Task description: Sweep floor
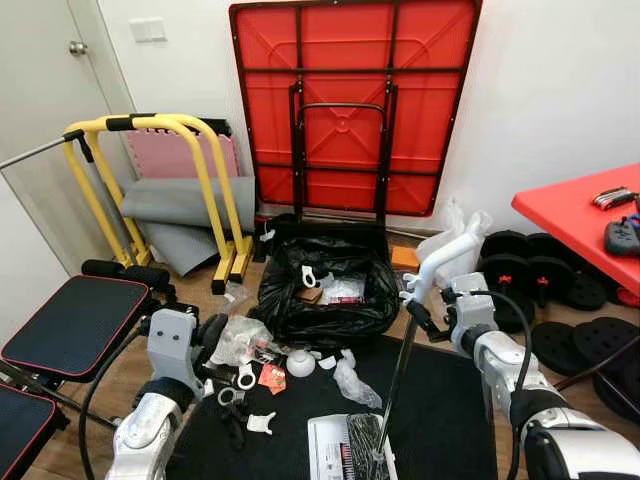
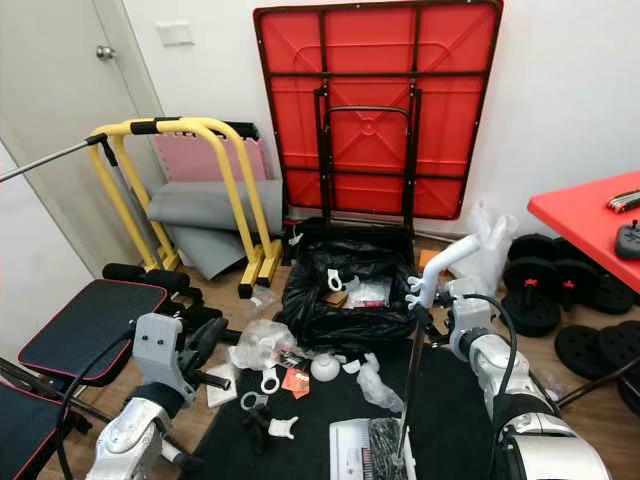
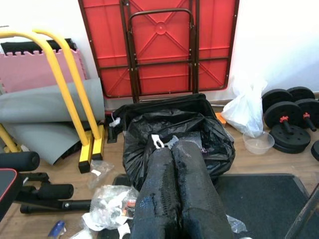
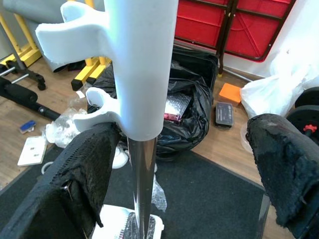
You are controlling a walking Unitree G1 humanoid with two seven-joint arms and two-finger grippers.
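A metal broom pole (image 1: 404,385) with a white handle top (image 1: 447,256) stands upright on the black mat (image 1: 450,410). Its white and black head (image 1: 349,446) rests at the mat's near edge. My right gripper (image 1: 426,316) is open around the pole just below the white top, and one finger (image 4: 82,174) touches the pole. My left gripper (image 3: 172,149) is shut and holds nothing; it hovers low at the mat's left side. Litter lies ahead of it: crumpled clear plastic (image 1: 240,340), a red packet (image 1: 272,378) and white clips (image 1: 260,423). Behind the litter stands an open black bin bag (image 1: 325,295).
A folded red table (image 1: 350,100) leans on the back wall. A yellow frame (image 1: 165,180) and grey mats (image 1: 185,205) stand to the left, with a weight bench (image 1: 70,325) closer on that side. Weight plates (image 1: 560,275) and a red table (image 1: 585,215) are on the right.
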